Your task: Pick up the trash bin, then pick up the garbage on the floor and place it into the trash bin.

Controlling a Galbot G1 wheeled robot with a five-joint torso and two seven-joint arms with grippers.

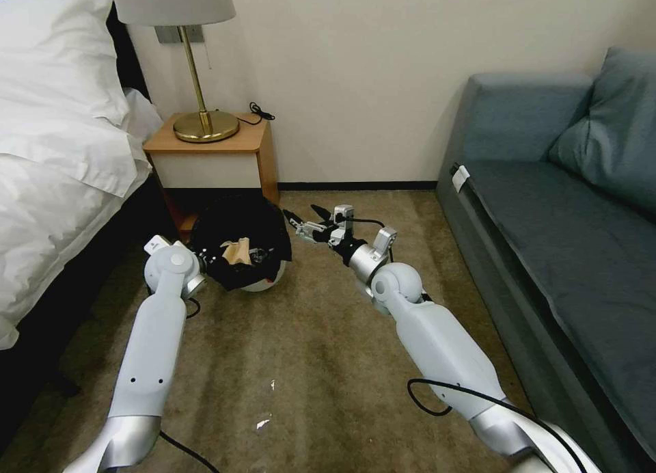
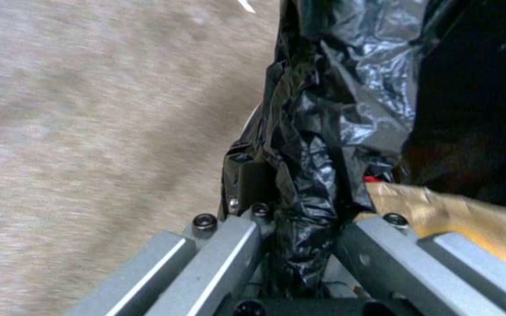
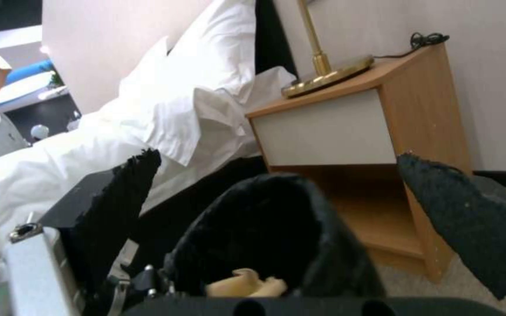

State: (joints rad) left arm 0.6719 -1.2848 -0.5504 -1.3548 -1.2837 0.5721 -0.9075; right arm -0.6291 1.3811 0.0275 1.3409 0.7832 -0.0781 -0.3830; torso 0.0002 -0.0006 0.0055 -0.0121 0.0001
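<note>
A carpeted bedroom floor between a bed and a sofa. The left gripper (image 2: 300,228) holds the trash bin (image 1: 240,249) tilted above the carpet, fingers pinching its black-lined rim. Crumpled brown paper (image 1: 237,252) lies inside. The right gripper (image 1: 298,225) hovers just beside the bin's opening, fingers spread and empty.

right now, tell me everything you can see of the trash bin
The trash bin is a small round white bucket, held off the carpet and tipped so its mouth faces the head camera. A crinkled, glossy black plastic liner drapes over its rim, hiding most of the white body, which shows at the bottom. The left gripper is clamped on the rim and liner. Crumpled brown paper lies inside. The open right gripper hovers just beside the rim. The nightstand stands behind it.
</note>
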